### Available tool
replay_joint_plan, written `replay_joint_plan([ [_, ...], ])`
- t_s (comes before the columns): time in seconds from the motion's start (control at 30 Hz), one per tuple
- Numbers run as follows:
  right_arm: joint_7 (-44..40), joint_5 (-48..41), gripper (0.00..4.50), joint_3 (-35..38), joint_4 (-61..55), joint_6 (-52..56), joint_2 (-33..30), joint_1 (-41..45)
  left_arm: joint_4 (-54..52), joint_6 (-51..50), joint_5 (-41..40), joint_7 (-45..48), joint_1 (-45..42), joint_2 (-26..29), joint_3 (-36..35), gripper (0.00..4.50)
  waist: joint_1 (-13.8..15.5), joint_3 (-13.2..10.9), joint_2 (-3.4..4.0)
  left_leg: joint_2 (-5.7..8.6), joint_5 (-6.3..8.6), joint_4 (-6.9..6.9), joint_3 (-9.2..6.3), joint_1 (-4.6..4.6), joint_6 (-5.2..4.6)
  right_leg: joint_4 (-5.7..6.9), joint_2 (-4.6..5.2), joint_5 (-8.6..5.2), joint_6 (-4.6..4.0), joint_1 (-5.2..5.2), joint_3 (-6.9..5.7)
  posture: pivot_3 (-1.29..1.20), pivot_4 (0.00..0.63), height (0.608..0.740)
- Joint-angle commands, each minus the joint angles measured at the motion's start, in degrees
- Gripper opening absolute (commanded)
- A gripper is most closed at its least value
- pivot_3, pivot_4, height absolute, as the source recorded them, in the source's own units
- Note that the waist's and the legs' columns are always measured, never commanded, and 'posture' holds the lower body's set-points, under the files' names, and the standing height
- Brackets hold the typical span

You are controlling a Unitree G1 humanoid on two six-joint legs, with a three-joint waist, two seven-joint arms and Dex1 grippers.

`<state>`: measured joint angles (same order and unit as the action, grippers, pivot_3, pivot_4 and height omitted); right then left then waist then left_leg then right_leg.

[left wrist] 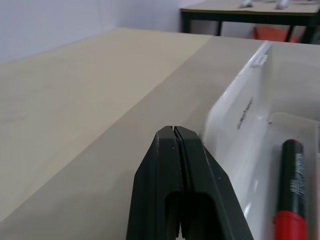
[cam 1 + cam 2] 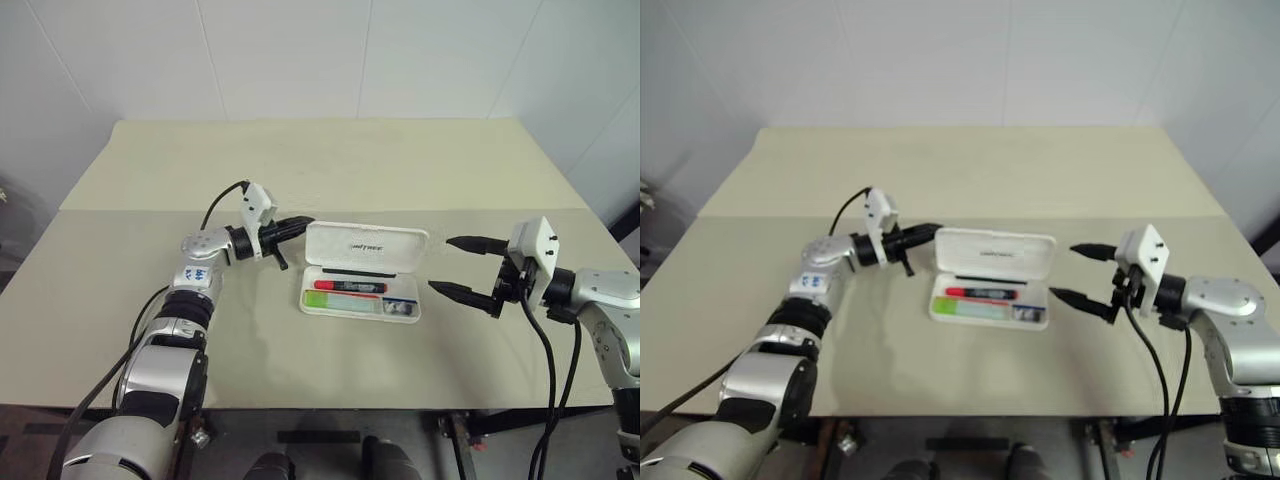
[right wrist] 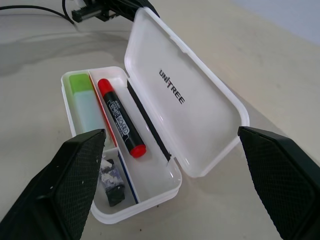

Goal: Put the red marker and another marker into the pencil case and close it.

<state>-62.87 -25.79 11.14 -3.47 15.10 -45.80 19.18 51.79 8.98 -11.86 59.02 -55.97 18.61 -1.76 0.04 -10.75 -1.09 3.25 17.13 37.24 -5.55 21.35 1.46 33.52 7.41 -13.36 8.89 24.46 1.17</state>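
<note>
While lid stands up: case (image 2: pixel 361 290) open on table (image 2: pixel 300 170).
Red marker (image 3: pixel 120 116), highlighter (image 3: pixel 85 102) inside; left gripper (image 2: pixel 298 225) pressed together beside lid, right gripper (image 2: pixel 458 266) spread wide, empty.

Both arms are silver-grey metal with black joint sections. Each hand, the left hand (image 2: pixel 296 226) and the right hand (image 2: pixel 458 267), has two black tapered fingers behind a white boxy wrist housing. Black cables loop from each wrist.

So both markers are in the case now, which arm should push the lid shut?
Probably left. Its shut gripper sits right beside the upright lid; the right gripper stands open, apart from the case.
</note>
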Motion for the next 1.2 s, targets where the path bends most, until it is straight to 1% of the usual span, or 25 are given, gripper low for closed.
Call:
replay_joint_plan([
  [0.03,0.77,-1.12,4.5,1.28,-2.56,-0.33,0.07,-0.25,-3.87,2.66,-1.39,5.99,0.23,-0.03,0.39,0.01,0.02,0.0,0.0,0.0,0.0,0.01,0.0,0.0,0.0,0.0,0.0,0.0,0.0,0.0,0.0,0.0,0.15,0.74],
  [0.17,1.11,-1.14,4.5,1.46,-2.83,-0.37,0.18,-0.85,-7.41,5.73,0.36,12.62,2.6,2.14,2.92,0.01,-0.03,0.0,0.0,0.0,0.0,0.01,0.0,0.0,0.0,0.0,0.0,0.0,0.0,0.0,0.0,0.0,0.15,0.74],
  [0.27,1.38,-1.17,4.5,1.6,-2.89,-0.48,0.19,-1.16,-9.5,8.32,2.75,15.89,4.22,4.04,5.86,0.01,-0.13,0.0,0.0,-0.02,0.0,-0.02,0.01,-0.01,0.0,0.01,-0.01,0.0,0.0,0.0,0.01,0.0,0.15,0.74],
  [0.33,1.62,-1.17,4.5,1.66,-2.93,-0.56,0.22,-1.31,-11.28,8.57,3.97,16.9,5.34,4.77,7.7,0.01,-0.06,0.0,0.0,-0.02,0.0,0.01,0.01,-0.01,0.0,0.02,-0.01,0.0,0.0,0.0,0.01,0.0,0.15,0.74],
  [0.47,2.14,-1.2,4.5,1.95,-3.2,-0.77,0.32,-1.77,-18.0,5.58,5.76,16.91,9.09,5.07,11.16,0.01,0.07,0.0,0.0,-0.01,0.03,0.05,-0.01,-0.01,-0.05,0.05,0.0,0.0,0.0,-0.02,0.03,0.0,0.15,0.74],
  [0.63,3.25,-1.29,4.5,2.27,-4.24,-0.98,0.88,-3.15,-20.68,2.44,9.73,11.51,10.46,4.23,13.96,0.01,0.12,0.0,0.0,-0.01,0.15,0.06,-0.02,-0.01,-0.27,0.04,-0.01,0.0,0.0,-0.02,0.02,0.0,0.15,0.74],
  [0.73,3.96,-1.4,4.5,2.43,-5.11,-0.93,1.34,-3.99,-22.19,-1.12,10.56,9.83,10.45,3.48,15.18,0.01,0.13,0.0,0.0,0.0,0.15,0.1,-0.03,-0.03,-0.27,0.02,0.0,0.0,0.0,-0.02,0.03,0.0,0.15,0.74],
  [0.87,5.13,-1.45,4.5,2.52,-5.96,-0.99,2.11,-4.74,-21.63,-4.3,13.76,5.64,10.01,2.22,16.99,0.01,0.11,0.0,0.0,0.0,0.15,0.16,-0.03,-0.12,-0.27,0.0,-0.01,0.0,0.0,-0.1,0.04,0.0,0.15,0.74],
  [0.93,5.72,-1.53,4.5,2.38,-6.53,-0.99,2.51,-5.0,-21.88,-5.43,14.62,5.08,10.61,2.09,17.99,0.01,0.12,0.0,0.0,0.0,0.14,0.16,-0.04,-0.15,-0.27,0.02,-0.01,0.0,-0.01,-0.12,0.04,0.0,0.15,0.74],
  [1.13,6.62,-1.57,4.5,2.38,-7.45,-1.04,3.41,-5.86,-23.77,-9.05,14.53,4.45,10.92,2.45,19.07,0.01,0.08,0.01,0.0,0.0,0.13,0.19,-0.07,-0.3,-0.26,0.03,-0.01,0.01,-0.03,-0.26,0.04,0.0,0.15,0.74],
  [1.2,6.78,-1.42,4.5,2.0,-7.24,-1.21,3.78,-5.67,-25.53,-10.2,12.09,4.63,11.36,2.26,17.63,0.01,0.08,0.01,0.01,0.01,0.13,0.21,-0.09,-0.31,-0.26,0.03,-0.01,0.01,-0.03,-0.29,0.04,0.0,0.15,0.74],
])
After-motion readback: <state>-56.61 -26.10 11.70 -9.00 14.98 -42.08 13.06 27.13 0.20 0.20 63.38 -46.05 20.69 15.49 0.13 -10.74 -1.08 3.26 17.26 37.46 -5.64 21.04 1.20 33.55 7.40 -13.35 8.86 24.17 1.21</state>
